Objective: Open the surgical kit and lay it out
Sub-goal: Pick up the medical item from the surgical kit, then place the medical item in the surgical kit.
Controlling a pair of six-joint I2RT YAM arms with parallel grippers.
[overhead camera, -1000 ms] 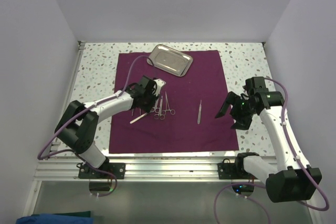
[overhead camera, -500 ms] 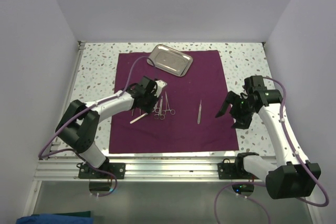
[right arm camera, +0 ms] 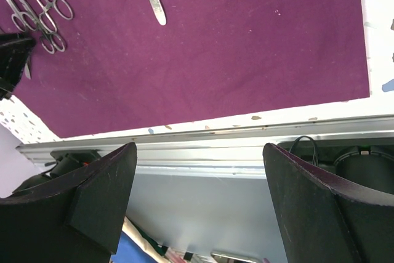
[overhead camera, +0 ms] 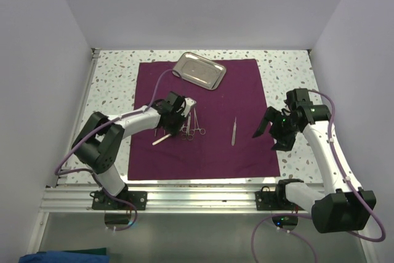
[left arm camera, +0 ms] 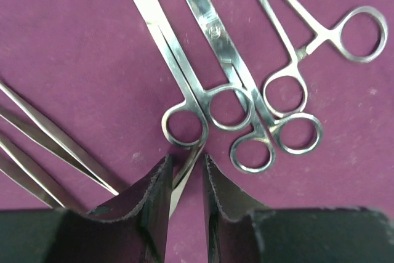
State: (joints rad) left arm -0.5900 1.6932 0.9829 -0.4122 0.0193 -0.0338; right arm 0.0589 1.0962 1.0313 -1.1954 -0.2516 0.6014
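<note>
The plum cloth (overhead camera: pixel 209 149) lies spread flat, with the steel tray (overhead camera: pixel 199 69) at its far edge. My left gripper (overhead camera: pixel 182 119) is low over a cluster of scissors and forceps (overhead camera: pixel 192 126). In the left wrist view its jaws (left arm camera: pixel 186 159) stand narrowly open, just short of the scissors' ring (left arm camera: pixel 183 129). A thin silver strip (left arm camera: pixel 180 180) lies between them, against the left finger only. Tweezers (left arm camera: pixel 43 133) lie to the left and forceps (left arm camera: pixel 308 47) to the right. A lone scalpel (overhead camera: pixel 234 131) lies mid-cloth. My right gripper (overhead camera: pixel 271 135) hangs wide open and empty over the cloth's right edge.
A pale slim instrument (overhead camera: pixel 162 138) lies slantwise on the cloth left of the cluster. The speckled tabletop (overhead camera: pixel 289 66) borders the cloth. The aluminium rail (right arm camera: pixel 246 143) runs along the near edge, below my right gripper (right arm camera: pixel 199 149). White walls (overhead camera: pixel 37 60) close in both sides.
My left gripper's jaws have narrowed and the left arm's elbow has swung slightly right. The right arm has edged a little forward. The instruments have not moved.
</note>
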